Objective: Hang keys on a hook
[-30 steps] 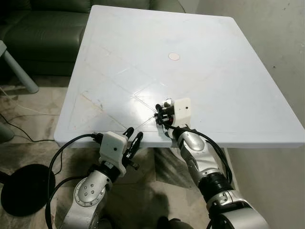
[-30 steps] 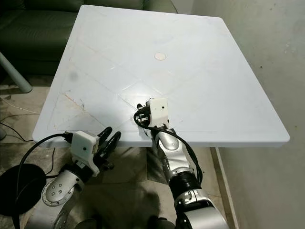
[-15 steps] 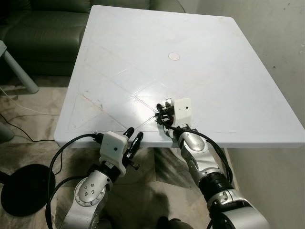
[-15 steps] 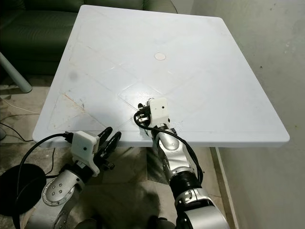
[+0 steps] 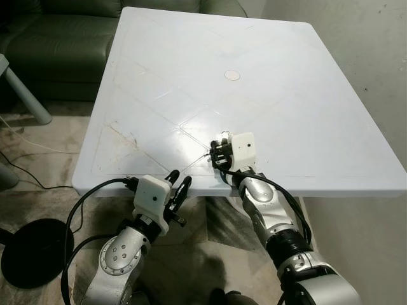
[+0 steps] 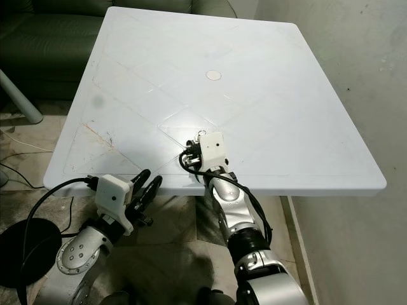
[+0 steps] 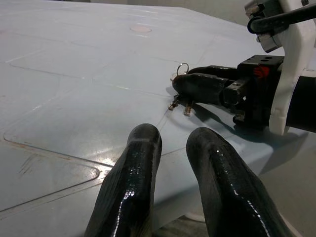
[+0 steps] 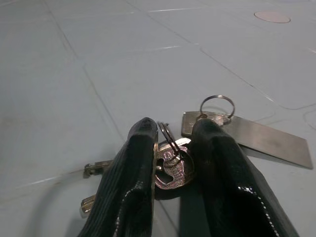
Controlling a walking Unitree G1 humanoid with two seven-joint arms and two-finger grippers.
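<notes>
Keys [image 8: 170, 165] lie on white table [image 5: 267, 76] near front edge, ring and flat metal tag [image 8: 252, 136] beside them. Right arm reaches forward over table edge, forearm angled up. Right gripper [image 8: 173, 148] low on tabletop, fingers narrowly parted, straddling key ring, touching it. Left arm bent below table edge; left gripper [image 7: 170, 163] slightly spread, holding nothing, aimed at keys.
</notes>
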